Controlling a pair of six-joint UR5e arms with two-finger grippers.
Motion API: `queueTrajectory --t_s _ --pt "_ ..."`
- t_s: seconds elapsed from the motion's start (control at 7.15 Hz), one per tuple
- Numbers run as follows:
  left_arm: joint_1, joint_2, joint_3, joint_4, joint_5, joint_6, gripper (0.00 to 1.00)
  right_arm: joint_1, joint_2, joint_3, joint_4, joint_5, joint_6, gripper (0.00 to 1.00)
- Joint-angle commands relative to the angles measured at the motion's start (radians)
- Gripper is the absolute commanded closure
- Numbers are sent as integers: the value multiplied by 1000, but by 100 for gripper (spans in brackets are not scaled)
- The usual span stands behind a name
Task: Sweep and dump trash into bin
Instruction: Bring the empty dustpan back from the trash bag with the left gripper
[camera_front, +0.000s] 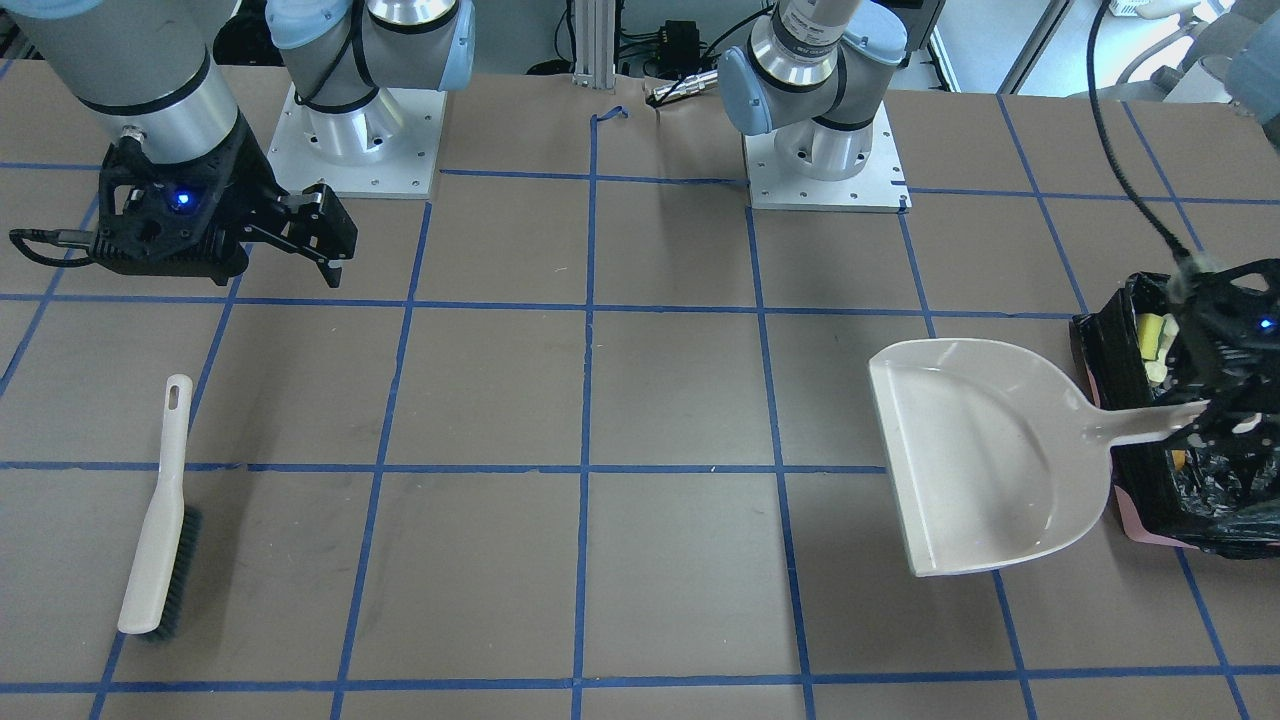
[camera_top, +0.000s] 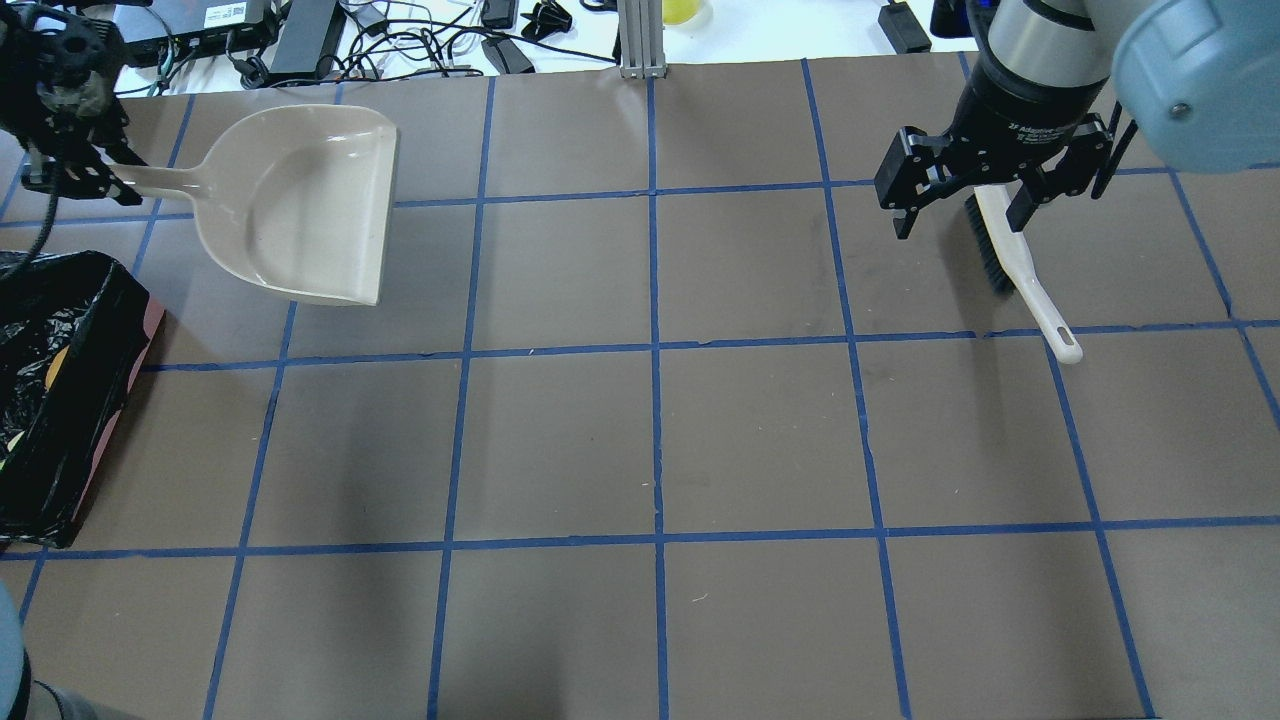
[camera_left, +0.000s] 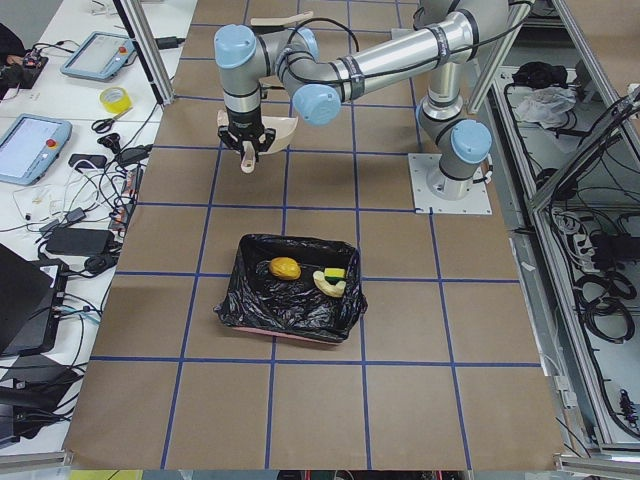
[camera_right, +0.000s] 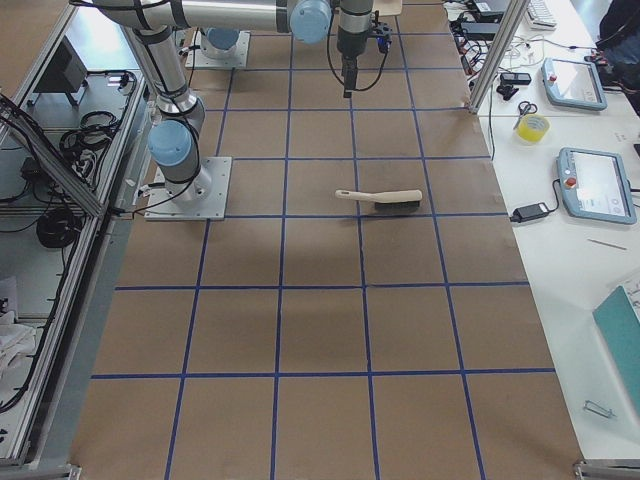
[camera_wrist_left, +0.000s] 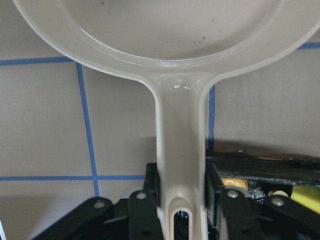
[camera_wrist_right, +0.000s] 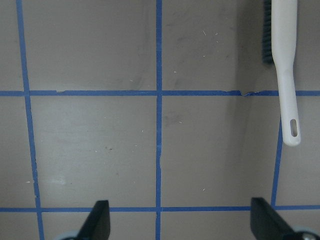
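The bin (camera_left: 262, 312), lined with a black bag, stands at the table's left end and also shows in the front view (camera_front: 1130, 480) and overhead (camera_top: 70, 400). The trash lies inside it: an orange lump (camera_left: 285, 268), a yellow wedge (camera_left: 336, 272) and a beige crust (camera_left: 326, 287). My left gripper (camera_front: 1215, 415) is shut on the handle of the empty cream dustpan (camera_front: 990, 450), right beside the bin; the wrist view shows the handle (camera_wrist_left: 180, 150) between the fingers. My right gripper (camera_top: 960, 200) is open and empty above the table. The brush (camera_top: 1020, 265) lies flat beneath it.
The brush also shows in the front view (camera_front: 155, 520) and the right wrist view (camera_wrist_right: 285, 75). Both arm bases (camera_front: 360, 140) (camera_front: 825, 150) are bolted at the robot's side. Cables and tablets (camera_left: 35, 145) lie on the benches past the far edge.
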Motion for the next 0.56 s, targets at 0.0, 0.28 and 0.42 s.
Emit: queueTrajectory --t_s 0.0,0.28,0.42 --pt "-115 -33 -19 29 -3 -134 100 0 -5 12 5 0 7 0" --pt "-140 -102 -26 112 -6 -136 100 0 -10 36 -5 -10 7 0" --pt "-166 -134 -20 159 -4 -144 100 0 -11 37 -6 -9 9 0"
